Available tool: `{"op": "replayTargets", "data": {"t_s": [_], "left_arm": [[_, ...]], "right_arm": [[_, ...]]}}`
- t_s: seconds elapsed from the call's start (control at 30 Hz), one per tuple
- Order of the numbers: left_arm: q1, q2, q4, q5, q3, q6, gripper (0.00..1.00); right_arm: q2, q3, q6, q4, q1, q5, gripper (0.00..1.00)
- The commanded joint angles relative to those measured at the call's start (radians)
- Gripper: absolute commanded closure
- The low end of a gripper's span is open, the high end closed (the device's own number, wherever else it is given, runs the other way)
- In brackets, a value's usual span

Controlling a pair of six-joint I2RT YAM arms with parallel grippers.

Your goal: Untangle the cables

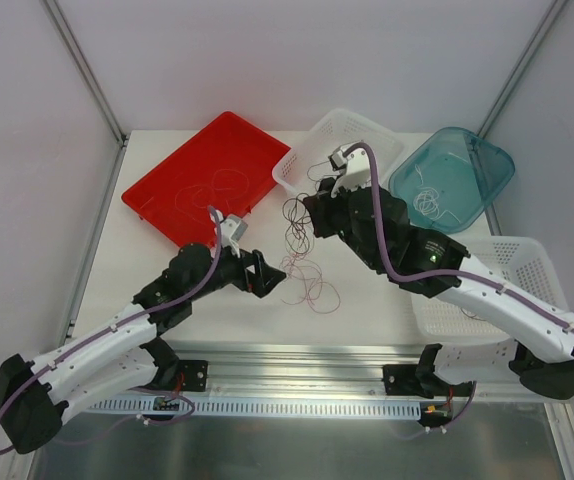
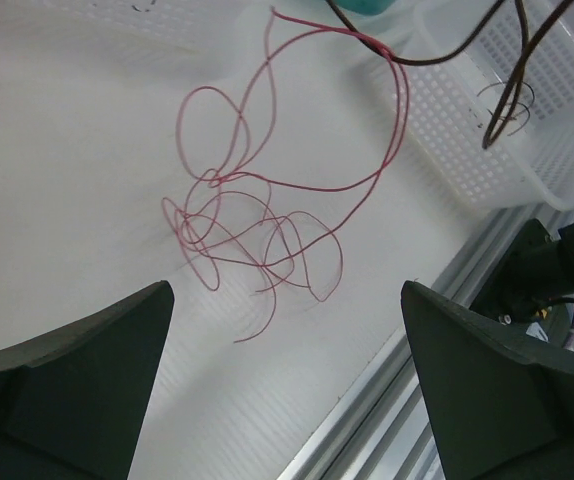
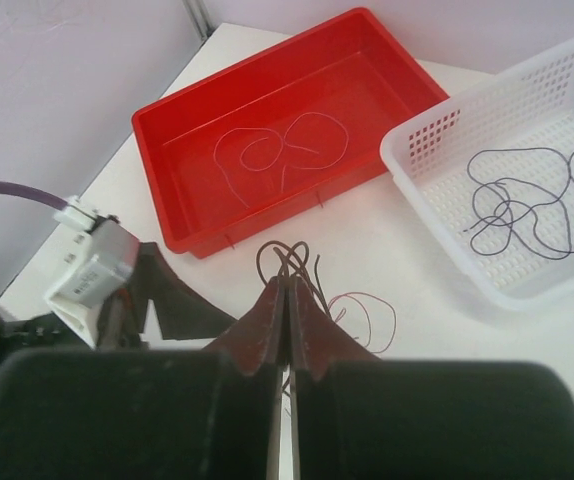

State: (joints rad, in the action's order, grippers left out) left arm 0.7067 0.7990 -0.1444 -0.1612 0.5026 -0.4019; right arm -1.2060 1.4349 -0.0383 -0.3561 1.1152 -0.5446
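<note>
A dark red cable (image 1: 307, 282) (image 2: 267, 230) lies in a loose tangle on the white table. My left gripper (image 1: 267, 276) (image 2: 287, 400) hovers just left of it, open, with nothing between its fingers (image 2: 77, 380). My right gripper (image 1: 309, 212) (image 3: 287, 285) is shut on a black-brown cable (image 3: 289, 256), lifted above the table. That cable's loops (image 1: 295, 222) hang down over the red tangle's far end, and its strands (image 2: 512, 60) dangle in the left wrist view.
The red tray (image 1: 167, 185) (image 3: 167, 120) at the back left holds a pale lilac cable (image 3: 282, 150). A white basket (image 1: 302, 160) (image 3: 417, 150) holds a dark purple cable (image 3: 527, 200). A teal bin (image 1: 487, 160) holds a whitish cable (image 1: 427, 200). Another white basket (image 1: 527, 260) sits under the right arm.
</note>
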Motion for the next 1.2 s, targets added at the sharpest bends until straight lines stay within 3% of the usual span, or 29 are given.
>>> {"op": "replayTargets", "data": {"t_s": [0.0, 0.33, 0.57, 0.7, 0.8, 0.83, 0.9, 0.97, 1.17], "left_arm": [[0.057, 0.031, -0.273, 0.072, -0.041, 0.023, 0.01], [0.217, 0.212, -0.552, 0.311, -0.046, 0.099, 0.02], [0.29, 0.354, -0.639, 0.4, -0.012, 0.123, 0.13], [0.304, 0.408, -0.685, 0.451, -0.003, 0.106, 0.31], [0.307, 0.43, -0.701, 0.486, -0.001, 0.107, 0.59], [0.307, 0.43, -0.701, 0.495, -0.003, 0.11, 0.78], [0.307, 0.433, -0.698, 0.523, -0.015, 0.113, 0.91], [0.306, 0.434, -0.68, 0.545, -0.03, 0.11, 1.0], [0.28, 0.442, -0.563, 0.64, -0.042, 0.045, 1.0]], "right_arm": [[0.046, -0.008, -0.058, 0.029, 0.0, 0.043, 0.99], [0.08, -0.063, -0.136, 0.057, 0.008, 0.075, 0.99], [0.094, -0.068, -0.146, 0.065, 0.009, 0.09, 0.99], [0.108, -0.073, -0.152, 0.072, 0.009, 0.1, 0.99], [0.129, -0.073, -0.143, 0.054, 0.011, 0.084, 0.99], [0.135, -0.071, -0.137, 0.048, 0.009, 0.078, 0.99], [0.16, -0.073, -0.115, 0.025, 0.009, 0.061, 0.99], [0.19, -0.074, -0.1, 0.016, 0.009, 0.054, 0.99], [0.269, -0.057, -0.04, -0.049, 0.006, 0.028, 0.99]]}}
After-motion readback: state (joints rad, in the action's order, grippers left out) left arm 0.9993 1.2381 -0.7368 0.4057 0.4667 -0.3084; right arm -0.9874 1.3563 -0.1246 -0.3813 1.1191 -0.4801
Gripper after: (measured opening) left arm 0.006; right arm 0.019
